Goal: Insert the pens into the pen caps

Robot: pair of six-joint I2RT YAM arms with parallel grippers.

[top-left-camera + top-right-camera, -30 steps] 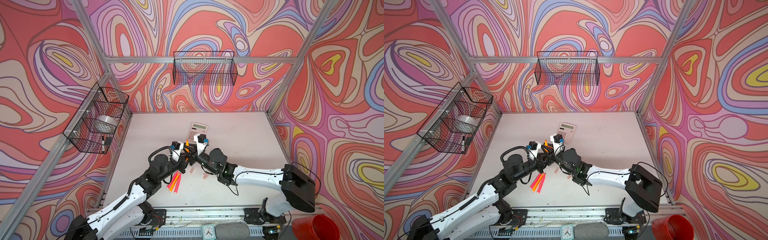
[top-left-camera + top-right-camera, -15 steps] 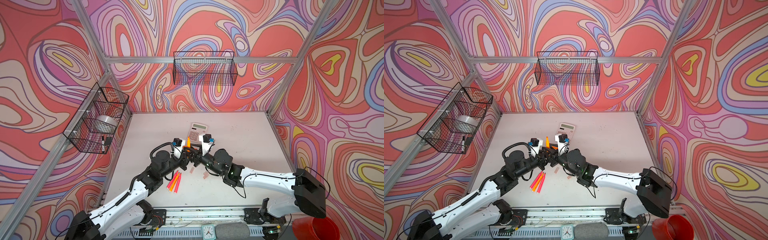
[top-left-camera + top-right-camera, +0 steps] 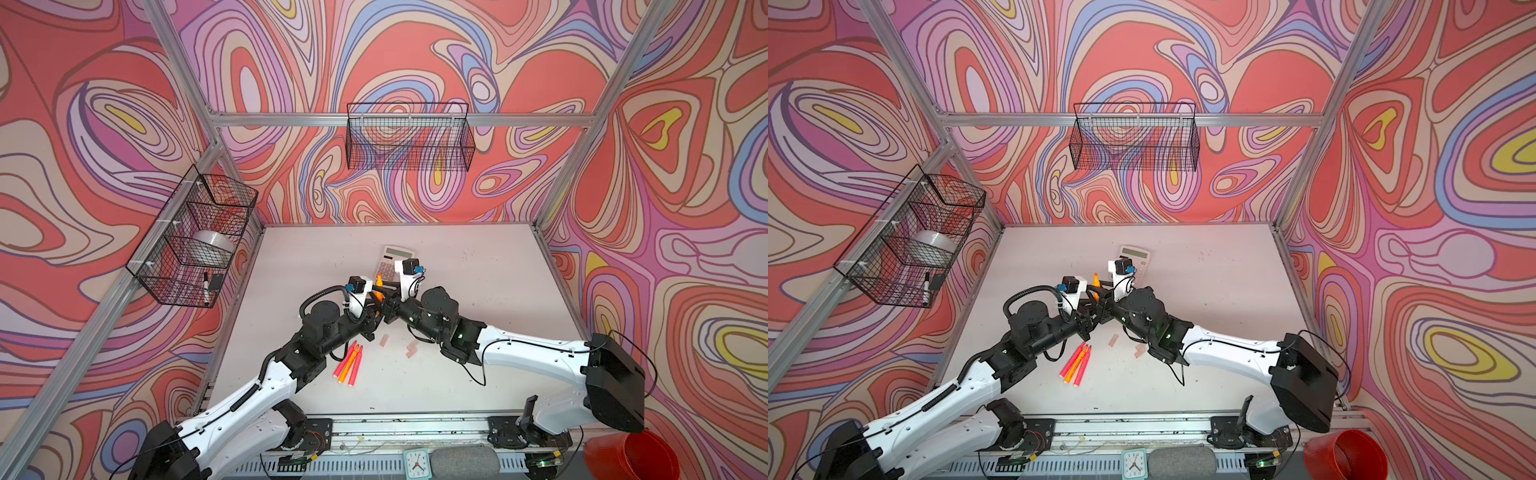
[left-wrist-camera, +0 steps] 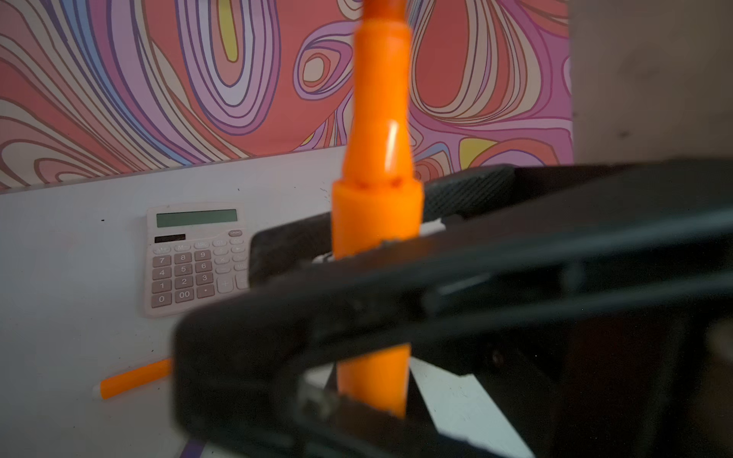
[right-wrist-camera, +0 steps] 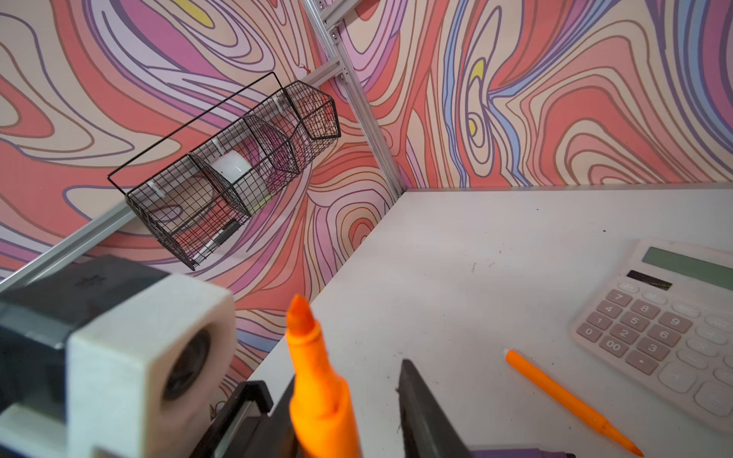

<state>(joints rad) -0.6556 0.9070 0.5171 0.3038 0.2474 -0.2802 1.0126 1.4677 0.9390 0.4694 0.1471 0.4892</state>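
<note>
Both arms come in from the bottom edge and meet mid-table (image 3: 478,270) in both top views. Their wrists tilt up toward each other, just below the calculator (image 3: 398,261).

- The left gripper (image 4: 375,277) is clamped on an orange pen (image 5: 317,380), held upright with its bare pointed tip up.
- The right gripper (image 3: 388,309) sits close against that pen from the right of the frame. Its jaws are apart and hold nothing. The one clearly visible finger (image 5: 416,400) has a gap to the pen.

Hard to read:
- The right gripper's other finger is partly hidden behind the pen.
- Where the grippers meet is one black clump in the top views.
- The near finger is blurred in the left wrist view.
- The held pen's lower end is covered.

Counts:
- Pens: 6.
  - One is held.
  - A bundle of three (image 3: 350,365) lies lower centre, beside the left arm: two pink-red with an orange one between.
  - One loose orange pen (image 5: 571,400) lies just beside the calculator, seen only in the wrist views.
  - One purple pen (image 5: 515,452) is cut off at the bottom edge of the right wrist view.
- Caps: pale pink, on the table between the arms, apart from the pens.
  - There is a single cap (image 3: 383,340).
  - There is a second pink bit (image 3: 411,350) that may be two lying together; I can't tell.
- Calculator: 1.
</note>
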